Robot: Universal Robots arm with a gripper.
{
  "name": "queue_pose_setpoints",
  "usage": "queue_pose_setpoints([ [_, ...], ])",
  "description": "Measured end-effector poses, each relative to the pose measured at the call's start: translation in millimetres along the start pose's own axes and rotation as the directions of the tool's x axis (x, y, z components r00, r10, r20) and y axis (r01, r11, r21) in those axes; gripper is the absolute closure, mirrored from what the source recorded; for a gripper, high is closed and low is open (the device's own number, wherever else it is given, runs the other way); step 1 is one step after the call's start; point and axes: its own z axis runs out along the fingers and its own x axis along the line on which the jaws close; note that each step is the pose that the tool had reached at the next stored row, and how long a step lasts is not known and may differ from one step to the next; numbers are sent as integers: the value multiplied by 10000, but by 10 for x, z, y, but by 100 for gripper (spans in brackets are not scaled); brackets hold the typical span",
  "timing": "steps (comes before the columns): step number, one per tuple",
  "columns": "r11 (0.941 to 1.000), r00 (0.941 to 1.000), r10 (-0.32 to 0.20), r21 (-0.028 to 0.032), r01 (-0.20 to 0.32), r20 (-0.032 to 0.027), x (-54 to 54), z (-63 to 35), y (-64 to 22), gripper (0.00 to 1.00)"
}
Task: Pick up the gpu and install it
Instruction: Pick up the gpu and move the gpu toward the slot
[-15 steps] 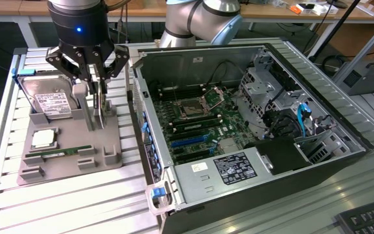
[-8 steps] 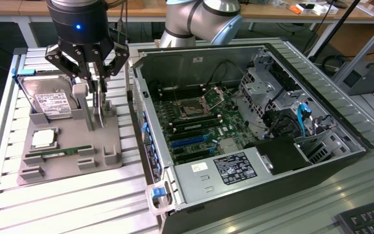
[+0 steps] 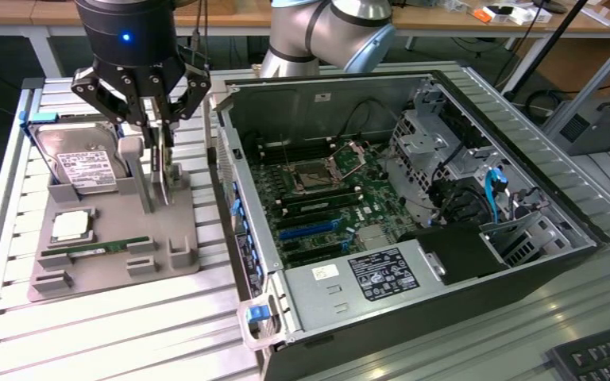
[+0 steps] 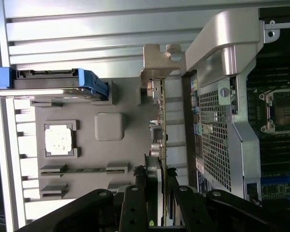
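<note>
"Has it got hold of the card?"

"Looks like it. The gripper (image 3: 160, 127) is down over the grey holder (image 3: 114, 274), and the gpu (image 3: 161, 178) stands upright on its edge between the two fingers (image 4: 134, 203). They're drawn partway in, one pressed against each face of the board near its upper edge."

"Is it lifted?"

"I can't tell (the card's lower edge is right down at the holder, touching or barely clear)."

"What's around it?"

"The hard drive (image 3: 83, 163) leans in its slot just beside the fingers, on the side away from the computer case (image 3: 390, 262). Below the fingertips, on the same holder, the processor (image 3: 72, 226) lies flat and the RAM stick (image 3: 95, 249) stands on its long edge, near the card but apart from it. The case lies open on the fingers' other side with its motherboard (image 3: 321, 210) facing up. Its near wall is close to the card, not touching."
</note>
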Motion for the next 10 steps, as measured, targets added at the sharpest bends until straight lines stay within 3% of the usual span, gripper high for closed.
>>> queue_pose_setpoints([
  [10,10000,10000,0,0,0,0,-2,-67,3,73],
])
